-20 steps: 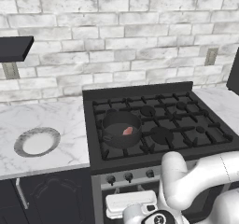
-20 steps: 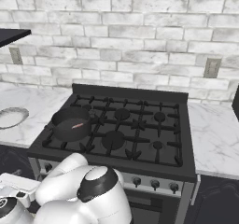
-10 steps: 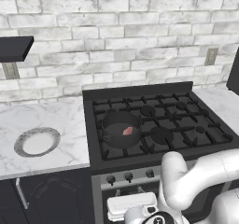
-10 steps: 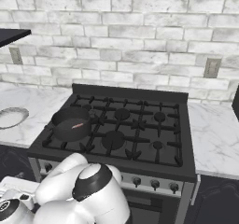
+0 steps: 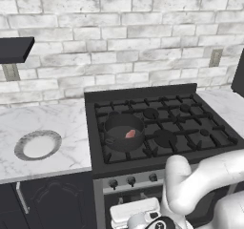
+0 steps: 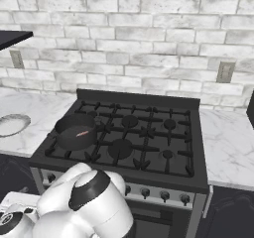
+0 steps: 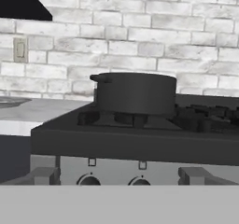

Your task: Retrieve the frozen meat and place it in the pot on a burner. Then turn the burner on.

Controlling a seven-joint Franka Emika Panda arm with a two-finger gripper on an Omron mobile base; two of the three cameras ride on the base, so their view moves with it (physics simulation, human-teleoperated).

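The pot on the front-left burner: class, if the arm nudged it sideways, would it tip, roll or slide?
The pot would probably slide, not tip: its walls are low and its base wide. Rolling seems unlikely, as it sits flat on the grate. The grate's ridges might catch it, jolting the frozen meat inside.

The white arm is folded low, its bulk crowding the frame at about five o'clock in the left base view and seven o'clock in the right base view. From a thick white elbow the forearm drops toward six o'clock, ending in a dark-jointed wrist and a blocky white hand. The gripper [image 5: 138, 213] sits right at the lower edge, its fingertips out of sight, jaws spread as wide as they go, holding nothing.
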